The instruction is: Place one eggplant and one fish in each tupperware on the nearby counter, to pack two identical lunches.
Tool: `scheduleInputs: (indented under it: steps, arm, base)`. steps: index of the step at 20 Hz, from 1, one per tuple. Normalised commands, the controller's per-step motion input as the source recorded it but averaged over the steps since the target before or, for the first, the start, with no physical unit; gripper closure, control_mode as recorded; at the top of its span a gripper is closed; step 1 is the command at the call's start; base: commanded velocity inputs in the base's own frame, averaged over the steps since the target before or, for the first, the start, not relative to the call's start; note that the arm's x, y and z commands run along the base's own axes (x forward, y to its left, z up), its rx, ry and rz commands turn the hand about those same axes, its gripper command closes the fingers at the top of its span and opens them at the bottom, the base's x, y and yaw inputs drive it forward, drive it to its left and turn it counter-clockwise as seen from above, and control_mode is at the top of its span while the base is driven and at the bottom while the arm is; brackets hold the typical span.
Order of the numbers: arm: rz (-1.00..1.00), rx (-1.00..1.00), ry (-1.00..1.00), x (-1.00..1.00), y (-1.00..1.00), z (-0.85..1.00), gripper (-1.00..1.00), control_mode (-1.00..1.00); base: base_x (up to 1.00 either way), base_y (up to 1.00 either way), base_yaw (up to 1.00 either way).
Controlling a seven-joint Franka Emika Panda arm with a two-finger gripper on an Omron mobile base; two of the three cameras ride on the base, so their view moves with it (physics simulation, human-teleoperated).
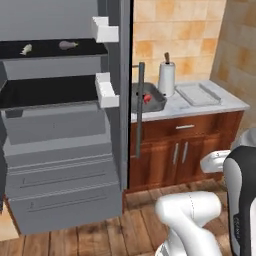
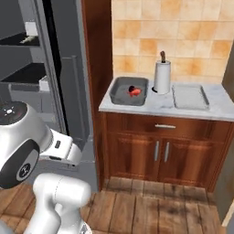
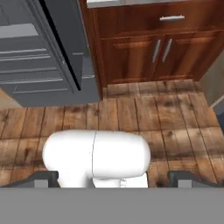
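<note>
Eggplant and a pale fish are seen at the upper left of the left base view, lying well apart on the top shelf of the open fridge. Further right, the red-orange fish is seen in the dark tupperware on the desk, past the paper-towel roll from the pale tupperware, which looks unfilled. In the hand view the gripper is seen released at the bottom, pointed at the floor, nothing grasped. The step in hand is judged to be fetching from the fridge; a reach up to the shelf is called for next.
</note>
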Motion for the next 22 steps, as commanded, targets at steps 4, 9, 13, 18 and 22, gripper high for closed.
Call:
scheduleInputs:
  steps: [4, 9, 13, 18, 22]
  arm:
    - [0.0, 0.0, 0.0, 0.0, 0.0, 0.0, -1.0, 1.0]
    - [0.0, 0.0, 0.0, 0.0, 0.0, 0.0, -1.0, 1.0]
    - [0.0, 0.0, 0.0, 0.0, 0.0, 0.0, -1.0, 1.0]
    - [0.0, 0.0, 0.0, 0.0, 0.0, 0.0, -1.0, 1.0]
    - [0.0, 0.0, 0.0, 0.0, 0.0, 0.0, -1.0, 1.0]
  base:
    - [-0.29, 1.0, 0.0]
    - [0.02, 1.0, 0.0]
    - [0.38, 0.89, 0.0]
    - [0.53, 0.4, 0.0]
    - [0.74, -0.11, 0.0]
